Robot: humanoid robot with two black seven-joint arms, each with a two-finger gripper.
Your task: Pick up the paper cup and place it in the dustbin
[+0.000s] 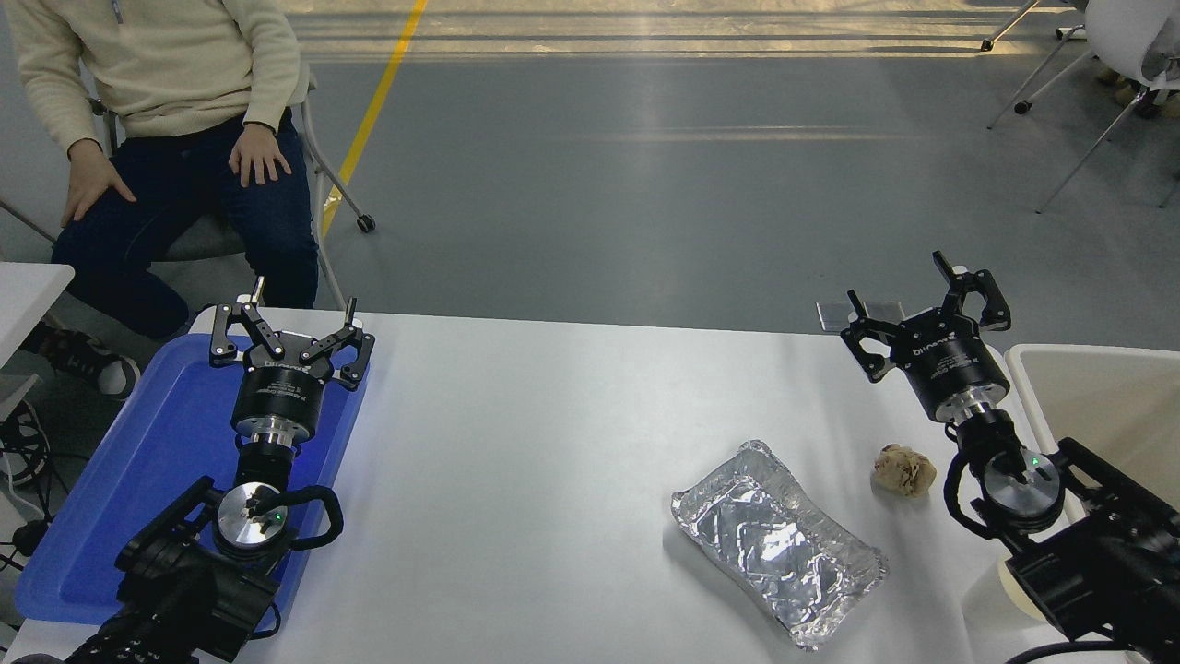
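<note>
— Well, starting at the left: what is that arm doing?
— It looks parked. The left tool [295, 323] hangs over the blue tray [111, 498] with its fingers spread and nothing between them. A person [166, 101] sits beyond that corner of the desk [516, 443], hands on knees, well clear of the robot.
— And the middle?
— Bare desk, then a crinkled foil tray [779, 544] and, just right of it, a crumpled paper ball [904, 468]. Neither belongs to the job.
— So where is the paper cup [988, 590]?
— At the near right edge, mostly tucked under the right arm (only a pale side and a bit of rim show). It stands close to the robot, behind the wrist rather than ahead of the fingers.
— And the right tool [908, 309]?
— Open and empty, raised near the far edge, just beside the dustbin [1023, 369] that fills the right border. Judging by that, the grasp has not been made: the arm would need to draw back and come down over the cup before any short carry to the bin.
</note>
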